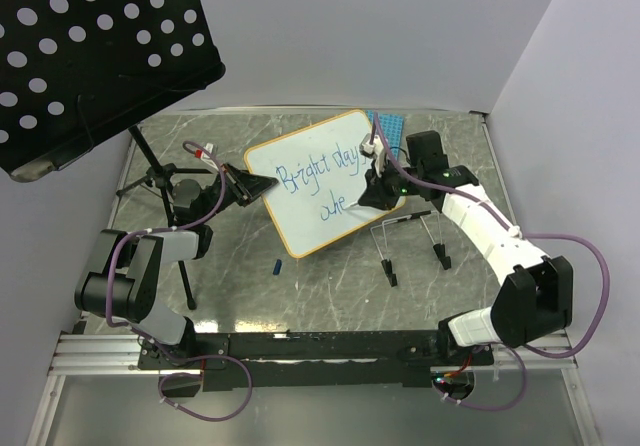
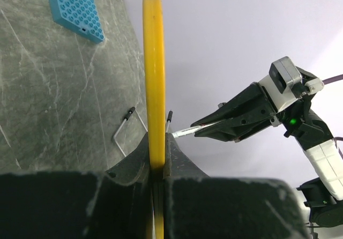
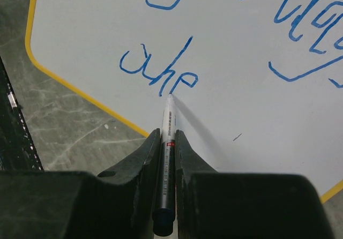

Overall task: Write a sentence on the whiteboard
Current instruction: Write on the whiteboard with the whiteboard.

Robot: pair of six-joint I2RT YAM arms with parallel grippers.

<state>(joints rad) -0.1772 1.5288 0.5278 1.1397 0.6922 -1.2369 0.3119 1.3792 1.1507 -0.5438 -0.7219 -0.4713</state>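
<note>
If your right gripper (image 3: 168, 134), clenched on the marker (image 3: 170, 108), presses hard, the whiteboard (image 1: 352, 138) can twist in your clenched left gripper (image 2: 156, 149).

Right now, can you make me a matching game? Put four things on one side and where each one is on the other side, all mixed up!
Things:
1. whiteboard
2. marker
3. blue studded plate
4. black music stand

Places:
A. pinched in the right gripper
B. standing at the far left
C. clamped by its edge in the left gripper
D. lying flat on the table, beyond the whiteboard

Pairs: 1-C, 2-A, 3-D, 4-B
</note>
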